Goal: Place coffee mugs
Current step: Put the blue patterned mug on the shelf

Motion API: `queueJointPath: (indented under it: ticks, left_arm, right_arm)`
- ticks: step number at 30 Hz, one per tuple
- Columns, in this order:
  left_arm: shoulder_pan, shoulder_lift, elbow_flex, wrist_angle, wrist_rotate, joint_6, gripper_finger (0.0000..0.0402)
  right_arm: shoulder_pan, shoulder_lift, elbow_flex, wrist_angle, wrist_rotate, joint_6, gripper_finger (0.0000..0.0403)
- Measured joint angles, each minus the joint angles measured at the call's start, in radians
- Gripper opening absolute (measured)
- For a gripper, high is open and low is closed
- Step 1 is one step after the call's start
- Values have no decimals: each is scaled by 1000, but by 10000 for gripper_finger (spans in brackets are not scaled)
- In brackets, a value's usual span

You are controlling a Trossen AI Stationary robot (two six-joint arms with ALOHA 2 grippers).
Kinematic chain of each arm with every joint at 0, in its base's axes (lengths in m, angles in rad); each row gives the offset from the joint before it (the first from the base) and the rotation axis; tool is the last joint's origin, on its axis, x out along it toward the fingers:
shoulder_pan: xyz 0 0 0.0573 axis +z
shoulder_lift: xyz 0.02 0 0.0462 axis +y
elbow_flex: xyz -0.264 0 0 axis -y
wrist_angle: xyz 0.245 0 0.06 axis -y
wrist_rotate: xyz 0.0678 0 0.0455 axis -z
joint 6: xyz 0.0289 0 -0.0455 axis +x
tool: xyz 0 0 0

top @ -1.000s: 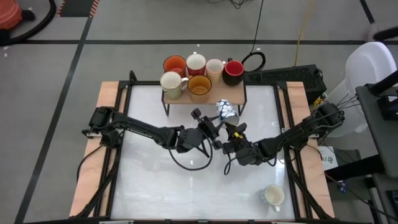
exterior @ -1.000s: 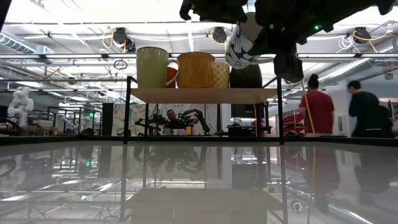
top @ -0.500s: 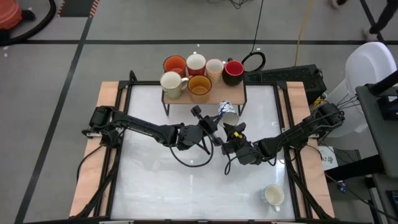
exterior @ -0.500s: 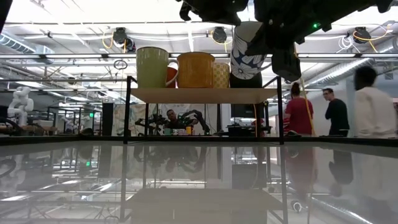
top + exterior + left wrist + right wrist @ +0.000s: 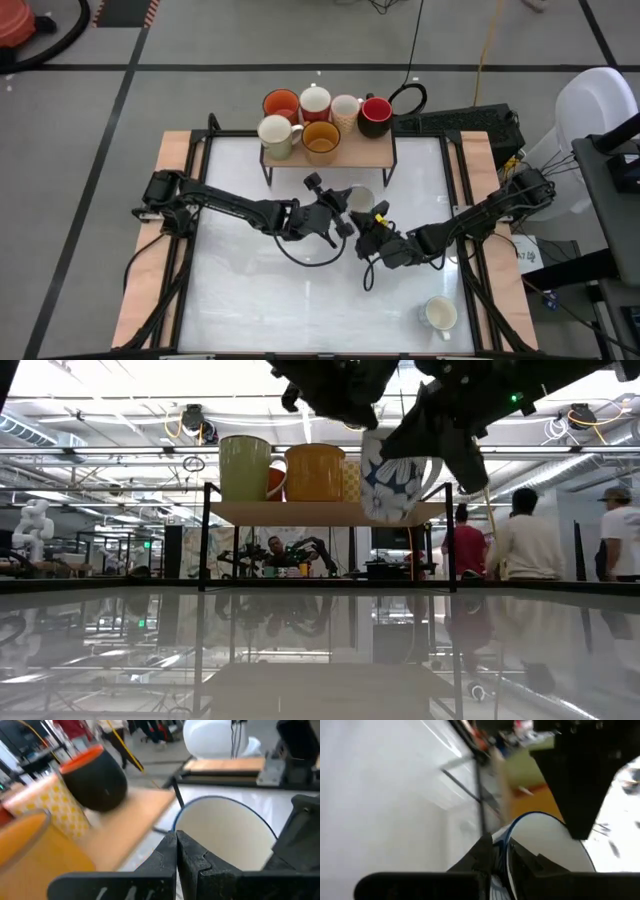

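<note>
A: Workshop behind, people walking. White desk (image 5: 250, 290), small shelf (image 5: 375, 155) with 6 mugs (image 5: 320, 140), 1 cream mug (image 5: 438, 315) loose near the front.

B: Patterned mug (image 5: 395, 475)?

A: Midair just in front of the shelf. Left claw (image 5: 343, 213) shut on nothing, right claw (image 5: 374, 222) clamped on its rim.

B: Tip?

A: Probably keep it upright, then set it on the shelf's free end.

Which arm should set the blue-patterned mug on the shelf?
Probably right: its gripper pinches the blue-patterned white ceramic mug by the rim, beside the wooden shelf's bare end. The left gripper seems shut on nothing.
</note>
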Motion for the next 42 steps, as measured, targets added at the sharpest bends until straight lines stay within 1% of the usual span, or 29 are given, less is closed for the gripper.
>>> queueJointPath:
  ticks: [3, 6, 9, 13, 16, 18, 22, 24, 28, 31, 33, 36, 38, 40, 42]
  left_arm:
    - [-18, 0, 0, -87, 16, -81, 1]
    - [-33, 1, 0, -188, 51, -177, 1]
    - [-39, 5, -1, -251, 101, -273, 5]
    - [-35, 5, -1, -253, 153, -360, 23]
    - [-36, 5, -1, -254, 162, -409, 42]
    - [-35, 4, -1, -262, 162, -436, 64]
    - [-9, 4, -1, -316, 191, -499, 130]
    - [9, 4, -1, -353, 233, -546, 174]
    - [48, 4, -1, -415, 372, -627, 263]
    - [73, 4, -1, -430, 469, -653, 304]
    - [88, 4, 0, -429, 513, -658, 315]
    - [111, 3, 0, -432, 581, -672, 318]
    - [121, 3, 0, -443, 596, -668, 318]
    - [125, 3, 0, -461, 596, -652, 310]
    - [128, 3, 0, -476, 596, -632, 292]
  right_arm:
    - [0, 0, 0, -33, -130, 90, 21]
    - [-1, 0, 0, -65, -269, 150, 18]
    - [-10, 0, 0, -75, -405, 210, 17]
    - [-29, 0, 0, -83, -506, 282, 16]
    - [-41, 0, 0, -99, -539, 304, 16]
    - [-48, 0, 1, -109, -560, 322, 16]
    - [-59, 0, 1, -126, -593, 355, 16]
    - [-64, 0, 1, -130, -614, 365, 16]
    - [-69, 0, 1, -142, -617, 373, 17]
    - [-70, 0, 1, -153, -616, 373, 17]
    - [-70, 0, 1, -155, -616, 373, 17]
    - [-70, 0, 1, -155, -616, 371, 17]
    - [-71, 0, 1, -156, -616, 369, 17]
    - [-73, 0, 1, -161, -616, 370, 17]
    - [-74, 0, 1, -167, -616, 369, 17]
